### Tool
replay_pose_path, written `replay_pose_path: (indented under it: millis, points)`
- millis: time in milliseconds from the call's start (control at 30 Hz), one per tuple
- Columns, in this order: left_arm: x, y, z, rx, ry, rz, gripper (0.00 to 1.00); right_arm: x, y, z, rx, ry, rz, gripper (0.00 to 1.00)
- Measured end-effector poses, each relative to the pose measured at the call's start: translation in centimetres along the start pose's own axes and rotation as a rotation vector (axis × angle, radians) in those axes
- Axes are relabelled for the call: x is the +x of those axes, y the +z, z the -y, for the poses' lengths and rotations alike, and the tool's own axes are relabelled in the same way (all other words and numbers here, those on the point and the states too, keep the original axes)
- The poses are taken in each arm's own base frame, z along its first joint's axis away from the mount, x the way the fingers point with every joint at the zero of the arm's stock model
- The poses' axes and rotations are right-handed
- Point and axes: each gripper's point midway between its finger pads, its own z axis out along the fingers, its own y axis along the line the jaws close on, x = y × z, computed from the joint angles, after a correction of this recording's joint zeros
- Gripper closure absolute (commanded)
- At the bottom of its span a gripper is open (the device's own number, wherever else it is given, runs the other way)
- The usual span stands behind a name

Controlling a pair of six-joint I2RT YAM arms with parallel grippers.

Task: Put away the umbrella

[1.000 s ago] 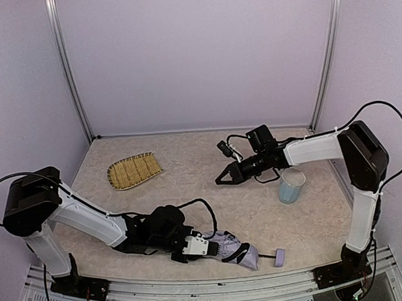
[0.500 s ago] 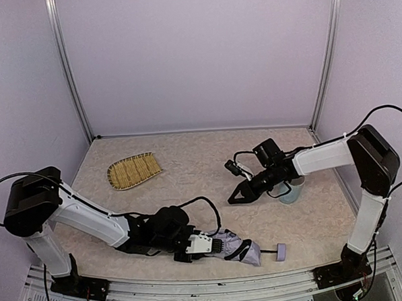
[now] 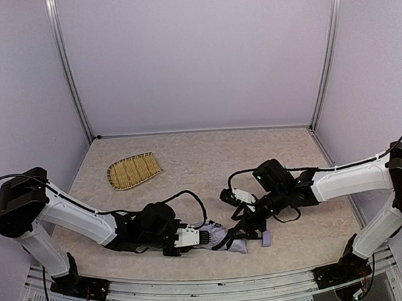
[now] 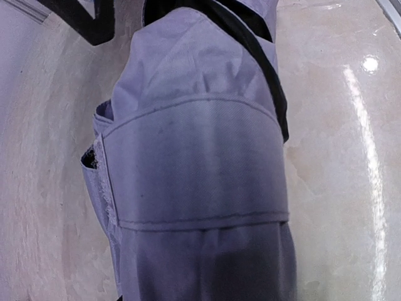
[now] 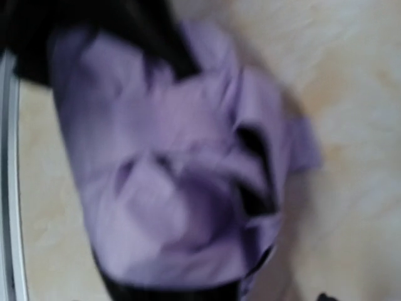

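Observation:
The umbrella (image 3: 221,236) lies folded near the table's front edge, pale lilac fabric with black edging. Its small lilac handle (image 3: 265,237) sticks out to the right. My left gripper (image 3: 205,236) comes in from the left and is shut on the umbrella's left end. The strapped fabric (image 4: 194,175) fills the left wrist view and hides the fingers. My right gripper (image 3: 240,231) hangs low over the umbrella's right end beside the handle, its dark fingers spread. The right wrist view is a blur of crumpled lilac fabric (image 5: 169,188) close below.
A woven straw tray (image 3: 134,170) lies at the back left of the table. The metal front rail (image 3: 208,281) runs just in front of the umbrella's near side. Purple walls enclose the table on three sides.
The right arm swung from mid-table down to the umbrella's handle end and its gripper went from shut to open. The left gripper drew the umbrella slightly left and away from the rail.

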Motion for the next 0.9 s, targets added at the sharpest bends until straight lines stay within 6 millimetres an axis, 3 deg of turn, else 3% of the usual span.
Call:
replay_pose_path:
  millis: [300,433,500,533,600,700,767,800,900]
  points:
    - [1.1,-0.8,-0.3,0.008,0.002,-0.014,1.0,3.2,4.9,-0.6,0.004,-0.078,-0.085,0.15]
    - [1.0,-0.6,-0.5,0.015,-0.001,-0.014,1.0,3.2,6.2,-1.1,0.001,-0.13,-0.075,0.17]
    - [1.0,-0.5,-0.5,0.019,-0.005,-0.011,1.0,2.8,6.7,-0.8,0.009,-0.147,-0.053,0.25]
    - [1.0,-0.5,-0.6,0.021,-0.007,-0.009,1.0,2.6,7.0,-0.7,0.015,-0.155,-0.042,0.34]
    - [1.1,-0.5,-0.7,0.02,-0.014,-0.008,1.0,2.2,7.4,-0.3,0.028,-0.167,-0.023,0.66]
    - [1.4,-0.5,-1.2,0.008,-0.027,-0.015,1.0,1.8,7.8,0.0,0.044,-0.188,-0.007,0.92]
    - [1.6,-0.5,-1.3,0.009,-0.014,-0.018,1.0,1.8,7.9,-0.2,0.04,-0.217,-0.008,1.0]
    - [1.7,-0.5,-1.3,0.01,-0.01,-0.019,0.95,1.8,7.8,-0.2,0.041,-0.23,-0.008,1.0]
    - [1.7,-0.5,-1.6,-0.008,-0.014,-0.023,0.64,1.7,7.7,0.0,0.061,-0.245,-0.011,1.0]
